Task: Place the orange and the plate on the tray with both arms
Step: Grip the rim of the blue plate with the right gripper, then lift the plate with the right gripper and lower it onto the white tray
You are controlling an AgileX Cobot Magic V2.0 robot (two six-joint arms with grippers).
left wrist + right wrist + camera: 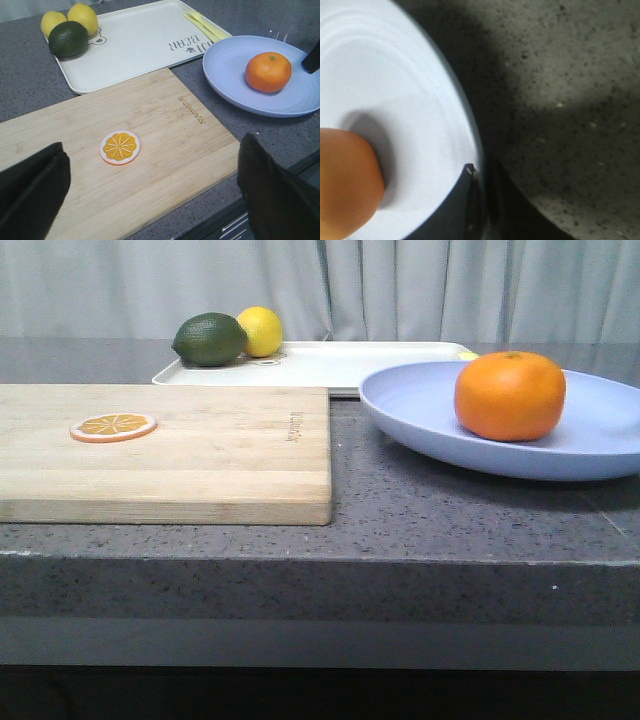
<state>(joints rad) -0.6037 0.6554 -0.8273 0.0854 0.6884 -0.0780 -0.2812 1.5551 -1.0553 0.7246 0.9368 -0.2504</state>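
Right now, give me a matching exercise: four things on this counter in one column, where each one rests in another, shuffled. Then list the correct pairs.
Things:
1. orange
2. orange slice
3. lime
4. plate

Resting on:
A. white tray
B. bare stone counter, beside the tray
C. wooden cutting board
D. lavender-blue plate

Pairs: 1-D, 2-C, 3-A, 4-B
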